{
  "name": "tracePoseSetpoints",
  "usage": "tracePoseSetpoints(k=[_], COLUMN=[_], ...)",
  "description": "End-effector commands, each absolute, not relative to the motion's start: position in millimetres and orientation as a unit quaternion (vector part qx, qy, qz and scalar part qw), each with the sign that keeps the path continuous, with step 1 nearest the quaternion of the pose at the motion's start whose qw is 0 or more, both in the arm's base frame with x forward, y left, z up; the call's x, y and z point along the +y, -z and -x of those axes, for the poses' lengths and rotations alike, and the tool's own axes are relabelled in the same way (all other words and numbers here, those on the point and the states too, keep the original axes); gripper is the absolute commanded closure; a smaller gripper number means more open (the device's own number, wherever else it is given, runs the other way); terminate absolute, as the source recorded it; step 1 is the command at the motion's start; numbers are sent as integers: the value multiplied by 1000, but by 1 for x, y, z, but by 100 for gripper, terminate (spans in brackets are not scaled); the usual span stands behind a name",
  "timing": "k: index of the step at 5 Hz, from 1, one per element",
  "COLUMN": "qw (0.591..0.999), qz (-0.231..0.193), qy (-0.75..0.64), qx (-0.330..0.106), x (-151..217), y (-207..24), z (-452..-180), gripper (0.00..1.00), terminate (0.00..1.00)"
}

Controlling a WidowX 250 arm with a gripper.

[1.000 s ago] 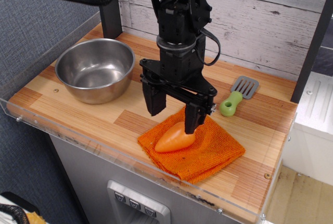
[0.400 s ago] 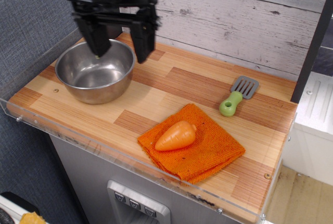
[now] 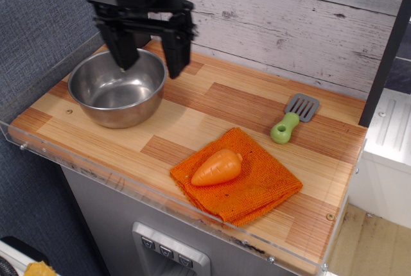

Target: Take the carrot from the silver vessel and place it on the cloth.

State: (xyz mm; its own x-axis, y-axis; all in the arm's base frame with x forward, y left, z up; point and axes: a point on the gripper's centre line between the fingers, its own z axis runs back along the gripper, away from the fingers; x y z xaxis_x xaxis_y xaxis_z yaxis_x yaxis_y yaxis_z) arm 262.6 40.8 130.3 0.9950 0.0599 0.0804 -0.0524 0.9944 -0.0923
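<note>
Resting on its side on the cloth (image 3: 239,183), the carrot (image 3: 218,167) lies free near the front edge of the worktop, its blunt end toward the middle and its tapered tip toward the front-left. Nothing touches it. A second ago the gripper stood directly over it with one finger against its back; now the gripper (image 3: 149,50) hangs well apart from it, up over the back-left corner, above the silver vessel (image 3: 117,86). Its fingers are spread wide with nothing between them. Between the last two pictures it has barely shifted, so the retreat looks finished or nearly so.

The carrot has kept the same pose on the fabric through the release and the arm's departure, which suggests it sits stably and will not roll off. The cloth keeps its folded shape, one corner reaching close to the front edge.

The silver vessel at the back-left shows only its shiny inside. A green-handled spatula (image 3: 293,119) lies toward the back-right, clear of everything.

Judged from how things lie, the task appears complete: the carrot is out of the vessel and on the cloth, with the arm withdrawn.
</note>
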Motion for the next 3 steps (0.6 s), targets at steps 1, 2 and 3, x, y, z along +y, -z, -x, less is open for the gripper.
tracePoseSetpoints(k=[1, 2, 3], qw=[997, 997, 997], qz=[4, 4, 4], qy=[7, 7, 7], qx=[-71, -71, -71], x=[40, 40, 40], y=[-137, -137, -137], z=[-253, -253, -253], gripper=[0, 0, 0], terminate=[0, 0, 100])
